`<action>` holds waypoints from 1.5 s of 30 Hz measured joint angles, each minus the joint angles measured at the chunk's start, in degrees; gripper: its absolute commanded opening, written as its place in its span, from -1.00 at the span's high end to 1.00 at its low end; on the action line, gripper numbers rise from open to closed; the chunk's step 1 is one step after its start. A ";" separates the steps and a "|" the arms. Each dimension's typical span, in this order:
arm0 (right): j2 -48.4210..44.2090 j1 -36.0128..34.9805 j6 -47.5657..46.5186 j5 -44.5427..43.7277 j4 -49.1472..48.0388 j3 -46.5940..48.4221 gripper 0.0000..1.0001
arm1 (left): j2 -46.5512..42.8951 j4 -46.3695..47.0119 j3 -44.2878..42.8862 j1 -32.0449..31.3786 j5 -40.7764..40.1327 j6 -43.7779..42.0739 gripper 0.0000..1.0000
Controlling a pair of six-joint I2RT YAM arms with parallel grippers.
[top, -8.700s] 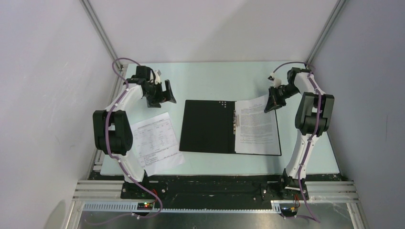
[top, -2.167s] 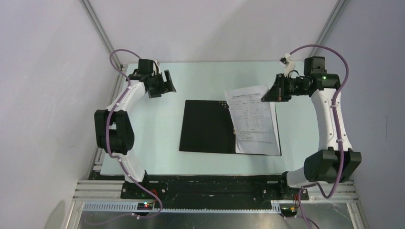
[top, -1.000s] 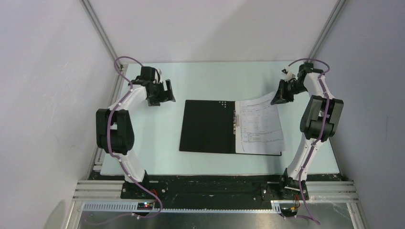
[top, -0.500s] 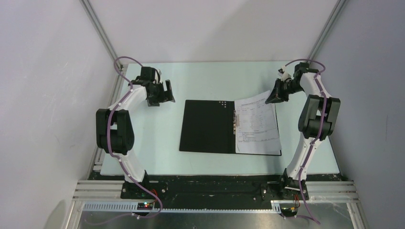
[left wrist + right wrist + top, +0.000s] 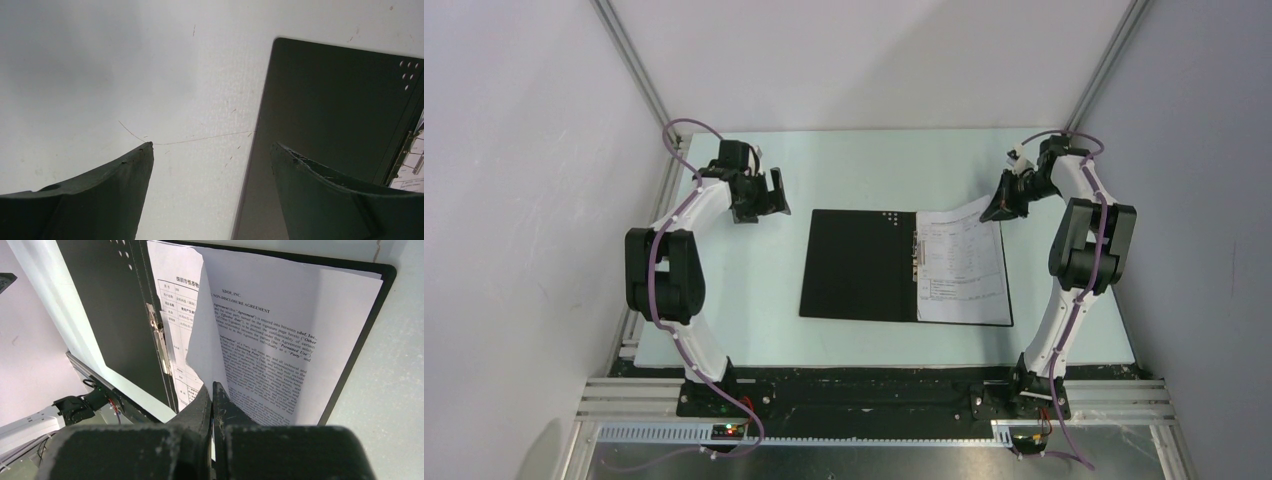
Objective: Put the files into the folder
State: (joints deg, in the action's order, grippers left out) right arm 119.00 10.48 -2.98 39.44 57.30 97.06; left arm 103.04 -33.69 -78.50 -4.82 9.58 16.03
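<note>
The right tool (image 5: 1001,208) pinches the top sheet (image 5: 969,262) by its far corner; it lies lengthwise over the folder's (image 5: 859,265) right half. The left tool (image 5: 766,195) gapes, farther off.

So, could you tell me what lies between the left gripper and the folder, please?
Only bare table separates the left gripper from the folder, as the top view shows.

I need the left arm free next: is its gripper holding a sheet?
No, the left gripper stands open above the table beside the folder, with nothing in it.
</note>
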 measured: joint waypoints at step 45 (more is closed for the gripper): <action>-0.13 -16.57 -1.64 1.57 -0.35 8.39 -0.29 | 2.84 1.22 -9.75 -11.41 6.82 1.27 -0.89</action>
State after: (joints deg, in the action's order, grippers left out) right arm 118.87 -6.09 -4.62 41.01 56.95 105.45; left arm 105.89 -32.47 -88.25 -16.23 16.40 17.30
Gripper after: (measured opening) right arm 0.657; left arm 0.947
